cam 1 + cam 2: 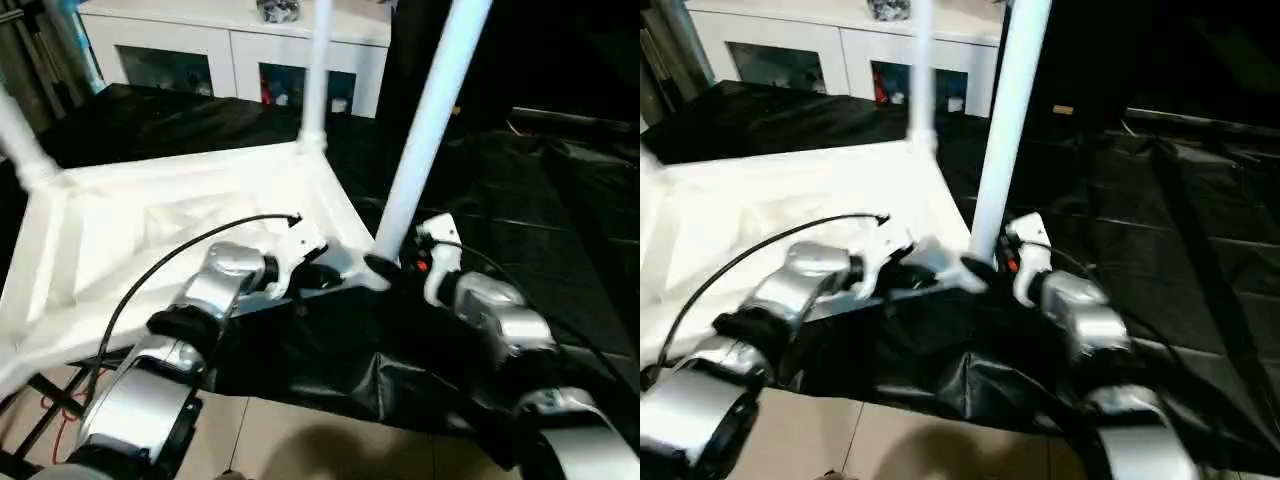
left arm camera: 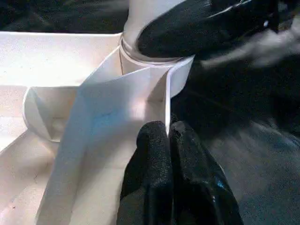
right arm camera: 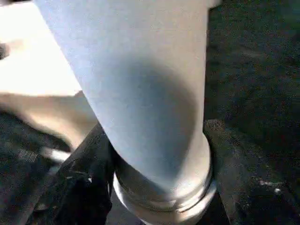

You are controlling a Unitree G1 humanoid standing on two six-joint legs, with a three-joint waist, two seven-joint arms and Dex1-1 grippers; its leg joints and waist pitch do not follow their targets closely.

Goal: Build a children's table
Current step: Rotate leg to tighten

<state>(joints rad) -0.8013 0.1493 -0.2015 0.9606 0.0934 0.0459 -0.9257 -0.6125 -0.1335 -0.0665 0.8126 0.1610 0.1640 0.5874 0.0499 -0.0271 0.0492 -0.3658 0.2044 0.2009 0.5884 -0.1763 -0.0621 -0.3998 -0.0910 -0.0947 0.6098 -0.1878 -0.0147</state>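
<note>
Closest to me are my two silver forearms, reaching forward over a pale tiled floor [image 1: 300,440] and onto a black sheet [image 1: 520,200] that covers the ground ahead.

My left tool [image 2: 168,140] has its two black fingers pressed together, tips against the thin upright rim of the children's table [image 1: 150,240] right at its near corner socket. That table lies upside down on the black sheet, ribbed underside facing up, its near edge lifted a little off the sheet.

My right tool [image 1: 385,268] sits at the same corner from the other side. Its black fingers [image 3: 84,178] stand either side of the foot of a white leg [image 1: 425,120], just above the collar where the leg enters the socket; they straddle it closely, but I cannot tell whether they are truly clamped on it. This leg leans slightly to the right as it rises out of view.

Farther back, a second leg [image 1: 315,70] stands upright in the far corner socket, and a third [image 1: 20,140] rises at the left edge.

Beyond the sheet stands a white cabinet [image 1: 240,45] with glass-fronted compartments holding small coloured things. I can read no brand, label or writing anywhere.
</note>
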